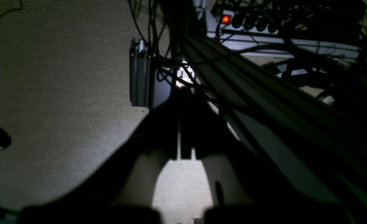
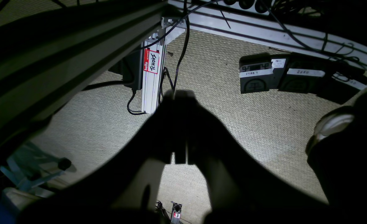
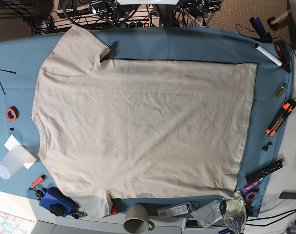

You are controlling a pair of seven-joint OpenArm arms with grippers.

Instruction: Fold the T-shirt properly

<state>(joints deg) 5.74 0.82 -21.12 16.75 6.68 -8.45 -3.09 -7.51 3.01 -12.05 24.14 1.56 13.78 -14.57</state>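
T-shirt [image 3: 143, 131] flat, unfolded, spans table [image 3: 196, 44]. Left gripper [image 1: 183, 146], right gripper [image 2: 180, 149] closed, empty, below table. Risk: sleeve snags cup [image 3: 136, 219] at near edge during fold.

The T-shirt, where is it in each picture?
Base: the T-shirt lies flat across the middle of the blue table cloth, collar toward the left.
Left wrist: not in it; only floor, cables and frame.
Right wrist: not in it; floor and pedals.
Shared landmark: the power strip with the red light also shows at the base view's top edge.
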